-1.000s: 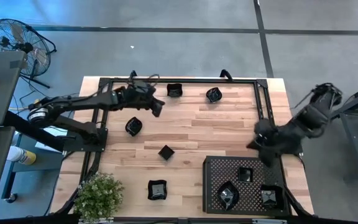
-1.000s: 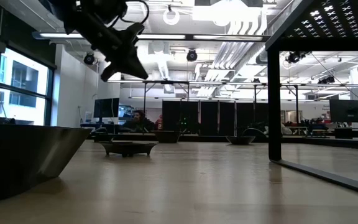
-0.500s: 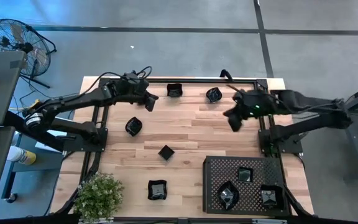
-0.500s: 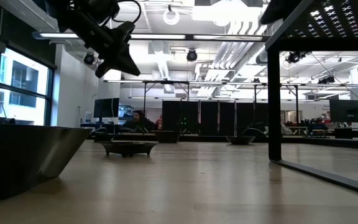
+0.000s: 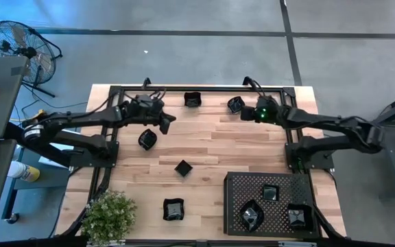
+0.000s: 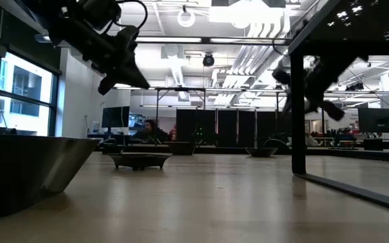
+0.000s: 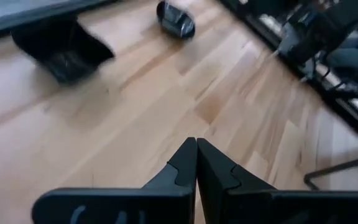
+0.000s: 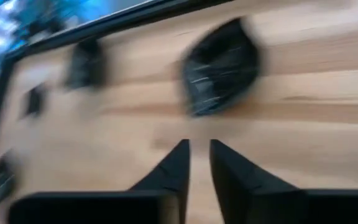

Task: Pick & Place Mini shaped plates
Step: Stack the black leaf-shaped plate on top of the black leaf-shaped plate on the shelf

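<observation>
Several glossy black mini plates rest on the wooden table: a square one and a roundish one near the far edge, then others. Three more sit in the perforated tray. My left gripper hovers shut above bare wood, between the square plate and the left plate; its wrist view shows the shut tips. My right gripper hangs just beside the roundish plate, fingers slightly apart, touching nothing.
A black metal frame runs around the table's far and side edges, close to my right arm. A potted plant stands at the near left corner. Bare wood lies in the table's middle. In the low view a frame post stands at the right.
My right arm has swung from above the tray's far edge toward the table's far edge and now hangs beside the roundish plate. My left gripper has shifted slightly toward the table's left and stayed shut. No plate has moved.
</observation>
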{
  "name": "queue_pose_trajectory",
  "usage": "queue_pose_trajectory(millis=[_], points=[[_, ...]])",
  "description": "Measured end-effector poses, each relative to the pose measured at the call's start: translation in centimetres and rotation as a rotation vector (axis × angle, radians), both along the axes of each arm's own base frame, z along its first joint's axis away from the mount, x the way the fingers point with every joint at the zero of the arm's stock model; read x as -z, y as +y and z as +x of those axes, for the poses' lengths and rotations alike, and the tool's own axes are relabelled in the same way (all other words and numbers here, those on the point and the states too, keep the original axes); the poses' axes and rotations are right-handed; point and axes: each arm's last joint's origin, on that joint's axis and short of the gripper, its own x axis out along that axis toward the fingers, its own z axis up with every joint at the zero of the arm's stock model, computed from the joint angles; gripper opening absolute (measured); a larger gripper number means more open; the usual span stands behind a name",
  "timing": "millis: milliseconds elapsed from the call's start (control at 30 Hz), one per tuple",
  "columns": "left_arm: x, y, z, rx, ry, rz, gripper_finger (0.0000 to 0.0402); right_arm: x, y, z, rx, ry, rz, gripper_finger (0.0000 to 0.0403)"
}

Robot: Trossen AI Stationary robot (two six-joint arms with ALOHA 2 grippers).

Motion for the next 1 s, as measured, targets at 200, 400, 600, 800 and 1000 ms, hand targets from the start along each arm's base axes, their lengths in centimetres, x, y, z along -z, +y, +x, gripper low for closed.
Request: queue_pose_trajectory(millis=[200, 400, 600, 800, 1000], points=[[0.2, -1.1, 0.3, 0.011, 0.010, 0.002, 0.0000, 3.2, -2.3, -0.3, 0.145, 0.030, -0.005, 0.0149], [0.2, -1.3, 0.4, 0.002, 0.011, -0.017, 0.0000, 5.3, -4.6, 0.1, 0.222, 0.019, 0.003, 0.0176], [0.2, -1.3, 0.4, 0.001, 0.010, -0.020, 0.0000, 7.1, -5.5, 0.5, 0.228, 0.016, 0.026, 0.0143], [0.2, -1.3, 0.4, 0.000, 0.010, -0.022, 0.0000, 8.1, -5.8, 1.0, 0.204, -0.005, 0.039, 0.0090], [0.2, -1.3, 0.4, 0.001, 0.010, -0.023, 0.0000, 8.3, -5.8, 1.1, 0.202, -0.005, 0.045, 0.0030]])
